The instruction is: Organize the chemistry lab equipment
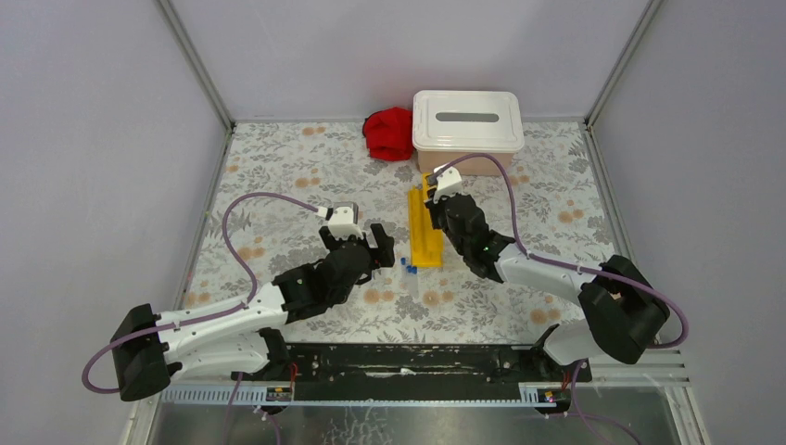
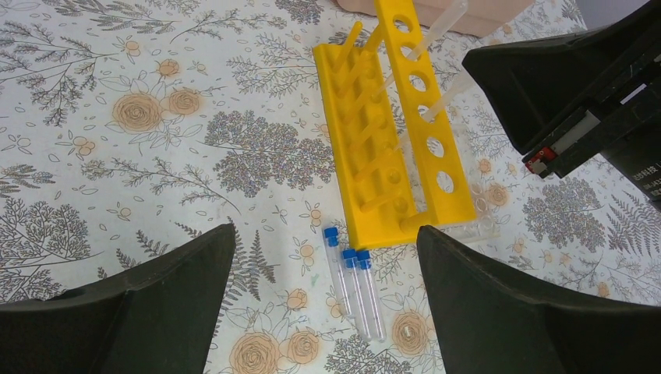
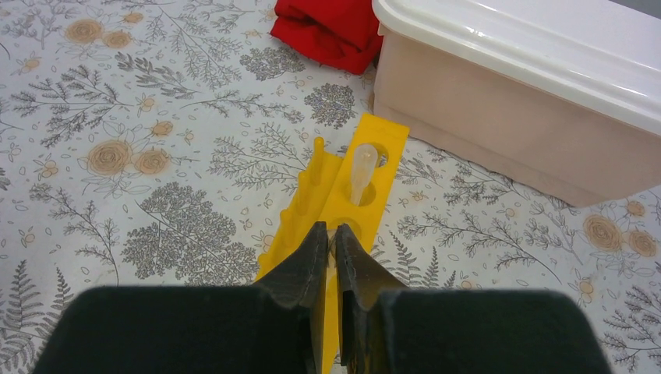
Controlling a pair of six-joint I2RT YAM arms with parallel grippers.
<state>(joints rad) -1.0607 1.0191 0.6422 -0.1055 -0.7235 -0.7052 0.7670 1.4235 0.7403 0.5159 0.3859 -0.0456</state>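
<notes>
Tube-loading step: left gripper [image 2: 325, 238] gapes over three loose tubes [image 2: 357, 292], right gripper [image 3: 334, 234] clenched empty-looking above rack [image 2: 366, 179]; next, descend, pinch one tube

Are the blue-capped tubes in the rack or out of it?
Out. Three blue-capped tubes lie flat on the table, just off the yellow rack's near end.

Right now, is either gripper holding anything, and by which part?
Left gripper: nothing, jaws wide above the blue-capped tubes. Right gripper: jaws almost shut over the yellow rack; whether they pinch anything cannot be told.
</notes>
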